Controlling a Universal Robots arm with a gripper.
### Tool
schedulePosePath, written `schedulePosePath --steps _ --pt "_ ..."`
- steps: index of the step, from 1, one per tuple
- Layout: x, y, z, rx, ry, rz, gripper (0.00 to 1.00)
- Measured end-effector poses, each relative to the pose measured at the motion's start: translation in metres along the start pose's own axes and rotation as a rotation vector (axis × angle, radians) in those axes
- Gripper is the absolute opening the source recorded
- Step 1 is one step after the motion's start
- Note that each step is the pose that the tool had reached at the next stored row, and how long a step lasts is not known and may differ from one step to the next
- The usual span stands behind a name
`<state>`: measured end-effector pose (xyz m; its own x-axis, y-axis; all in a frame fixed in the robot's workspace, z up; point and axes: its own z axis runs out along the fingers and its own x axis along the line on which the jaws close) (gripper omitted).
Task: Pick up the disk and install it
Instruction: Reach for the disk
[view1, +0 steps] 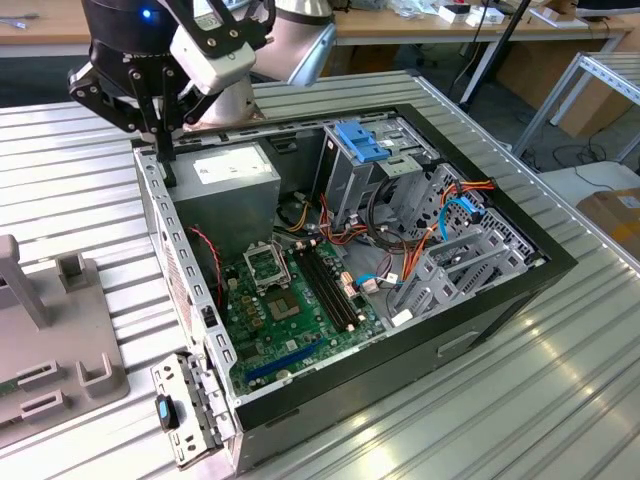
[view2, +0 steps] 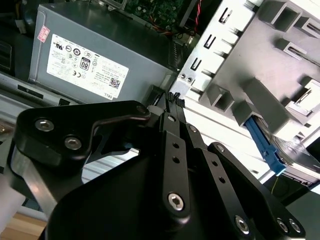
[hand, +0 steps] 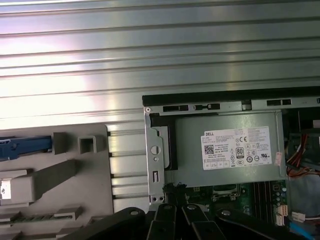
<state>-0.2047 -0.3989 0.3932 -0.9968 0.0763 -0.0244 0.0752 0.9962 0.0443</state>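
The disk lies in a grey fixture outside the computer case, its blue carrier rail along one edge. In the first wrist view the blue rail lies at the fixture's end. My gripper hangs over the case's rear corner at the exterior view's left, beside the power supply. Its black fingertips are pressed together with nothing between them. The gripper is apart from the disk.
The open computer case holds a green motherboard, cables and a metal drive bay with a blue bracket on top. The grey fixture sits on the ribbed metal table at the exterior view's left.
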Motion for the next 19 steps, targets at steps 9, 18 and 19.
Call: schedulePosePath --steps 9,18,19 --pt "0.0224 -0.0017 -0.0005 -0.0001 -0.0001 0.0 0.11" --pt "0.0387 -0.0029 -0.001 -0.0001 -0.0001 0.0 0.11" --pt "0.0412 -0.0031 -0.0011 -0.0001 -0.0001 0.0 0.11"
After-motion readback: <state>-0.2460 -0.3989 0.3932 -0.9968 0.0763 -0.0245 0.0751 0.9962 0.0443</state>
